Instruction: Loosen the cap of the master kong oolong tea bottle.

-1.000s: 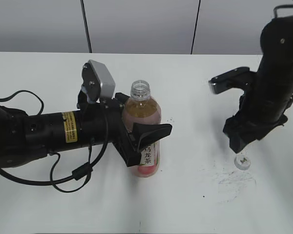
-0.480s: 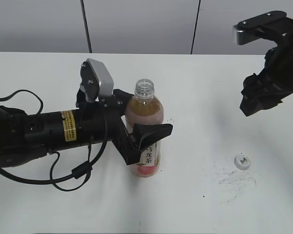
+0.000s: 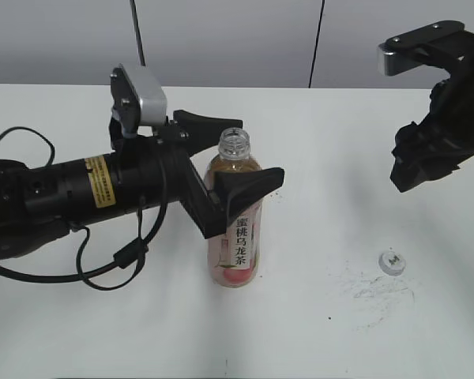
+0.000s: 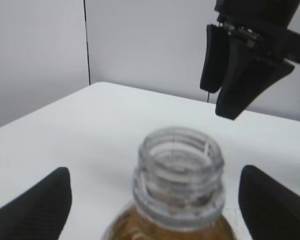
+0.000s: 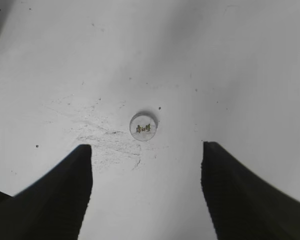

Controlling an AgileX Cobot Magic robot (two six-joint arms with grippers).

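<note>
The master kong oolong tea bottle [image 3: 237,237] stands upright on the white table, its neck [image 4: 180,175] open and uncapped. My left gripper [image 3: 261,148] is open, its jaws spread on either side of the bottle's neck and shoulder, touching nothing; it also shows in the left wrist view [image 4: 155,172]. The cap [image 3: 392,262] lies flat on the table at the right, top side up with its dark mark showing [image 5: 144,126]. My right gripper [image 3: 404,170] hangs high above the cap, open and empty [image 5: 146,149].
The white table [image 3: 340,126] has grey scuff marks [image 3: 379,292] beside the cap, also seen in the right wrist view [image 5: 100,135]. A black cable [image 3: 114,264] loops under the left arm. A grey wall with dark seams stands behind the table.
My left gripper has opened off the bottle's body and risen to neck height. My right gripper rose from the cap on the table about a second ago and has since held still.
</note>
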